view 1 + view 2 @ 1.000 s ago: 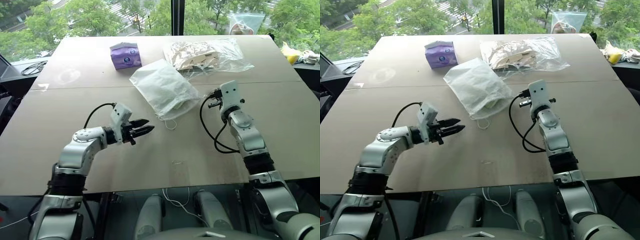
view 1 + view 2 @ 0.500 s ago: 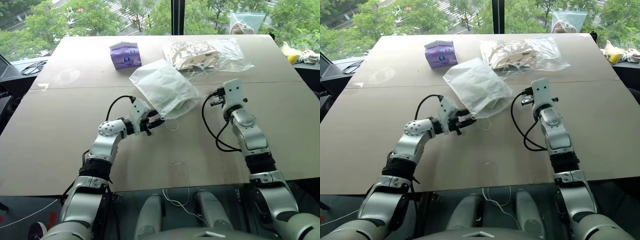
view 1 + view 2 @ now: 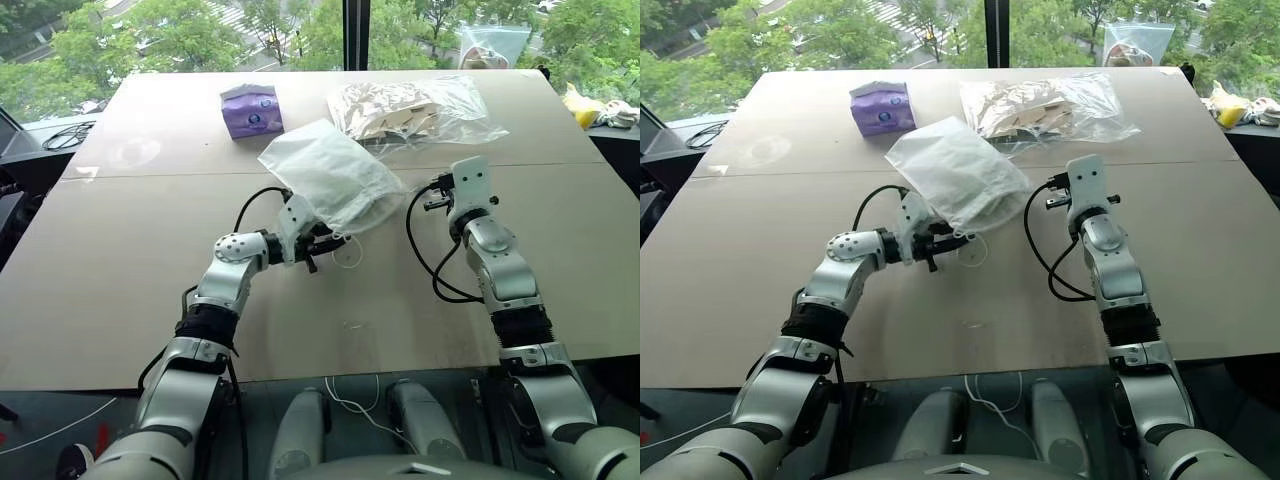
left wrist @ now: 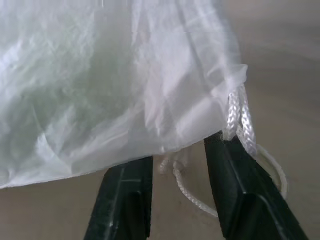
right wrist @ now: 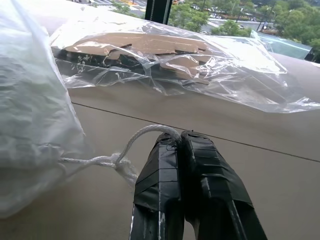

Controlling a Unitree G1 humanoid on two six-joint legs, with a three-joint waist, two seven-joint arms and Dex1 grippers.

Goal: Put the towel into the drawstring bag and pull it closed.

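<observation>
bench: carrying the drawstring bag at its middle, with a clear plastic bag of beige pieces and a purple packet lying beyond it, both apart from the work.
drawstring bag: lying with its mouth toward the robot; the towel is showing as a faint green patch through the thin cloth near the mouth, so it is judged already inside.
left gripper: now sitting at the bag's mouth corner, fingers narrowed about the white cord, one black finger touching the cord's twisted end.
right gripper: pressed shut on the other cord loop, level, just beside the bag's opposite corner.
change from a second ago: the left arm has been swinging in from open bench to the mouth, and its fingers have been closing from half-spread to nearly shut; the right arm is staying put.
meaning: only the right gripper's cord appears taken, so the left grip and the pull-apart closing are remaining.
</observation>
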